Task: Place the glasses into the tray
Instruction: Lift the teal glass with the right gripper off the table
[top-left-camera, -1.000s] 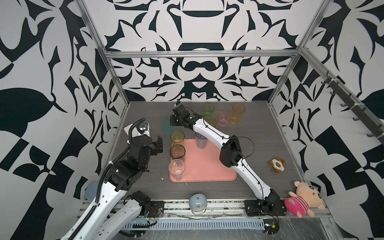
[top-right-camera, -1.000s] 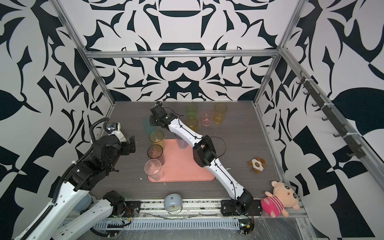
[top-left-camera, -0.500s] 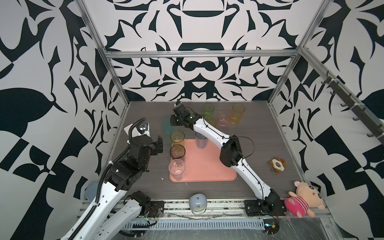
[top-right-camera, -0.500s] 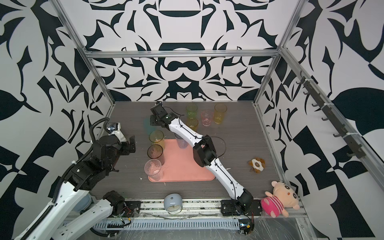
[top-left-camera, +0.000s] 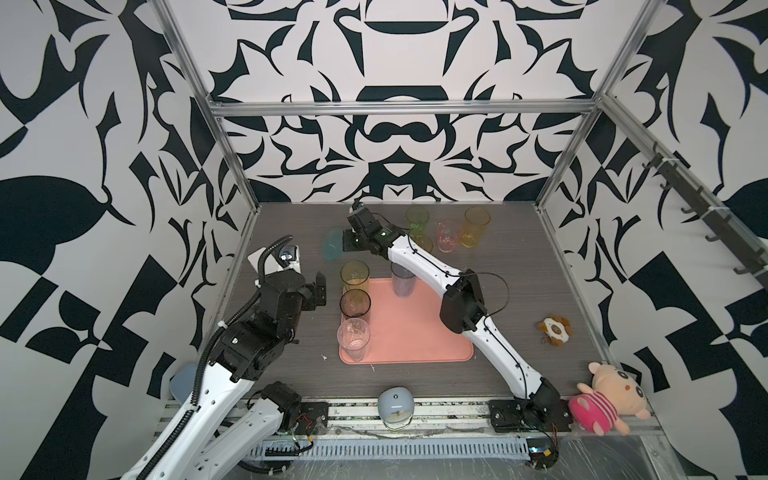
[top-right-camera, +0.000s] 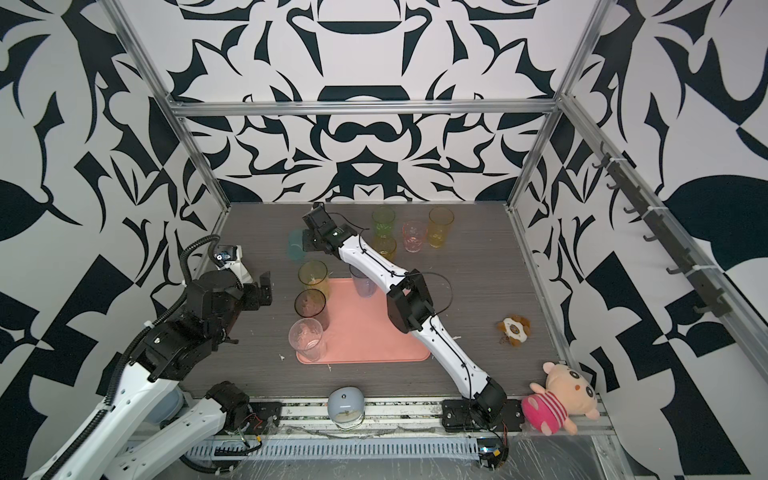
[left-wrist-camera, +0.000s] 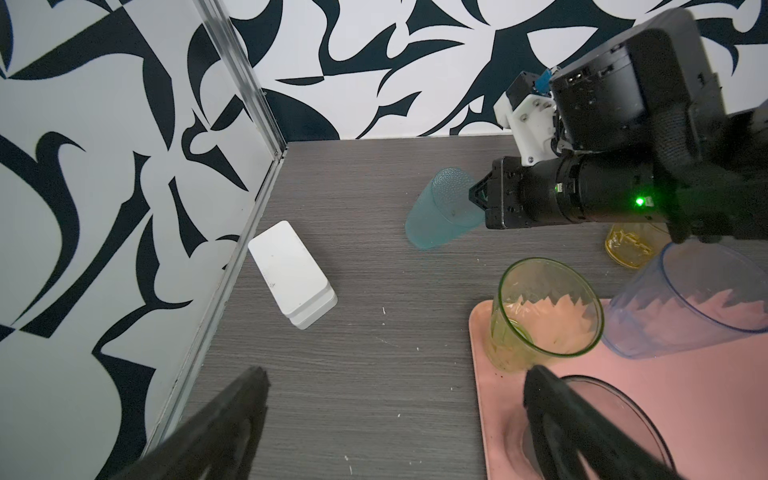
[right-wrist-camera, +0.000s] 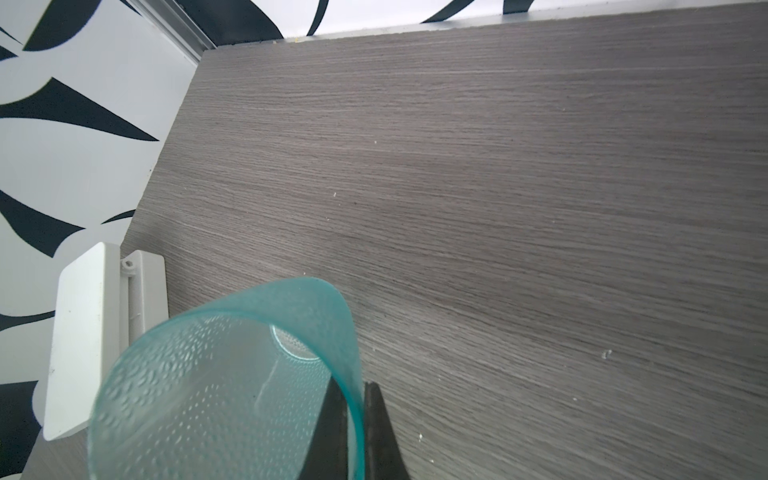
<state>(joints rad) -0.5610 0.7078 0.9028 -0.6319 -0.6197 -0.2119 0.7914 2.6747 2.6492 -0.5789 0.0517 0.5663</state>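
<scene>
We count four glasses (top-left-camera: 354, 302) on tray (top-left-camera: 415, 332). Right claw (right-wrist-camera: 353, 392) pinches teal glass (top-left-camera: 331, 246) wall, tray's 11 o'clock. Left claw (left-wrist-camera: 399, 374) gapes empty. Other glasses (top-left-camera: 449, 237) wait, 1 o'clock.

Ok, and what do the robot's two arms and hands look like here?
Both arms have white link shells with black joints. The left arm carries a black corrugated hose; the right arm has a thin black cable looping off its elbow and a green light near the wrist. The left hand and right hand each have two black fingers.
</scene>
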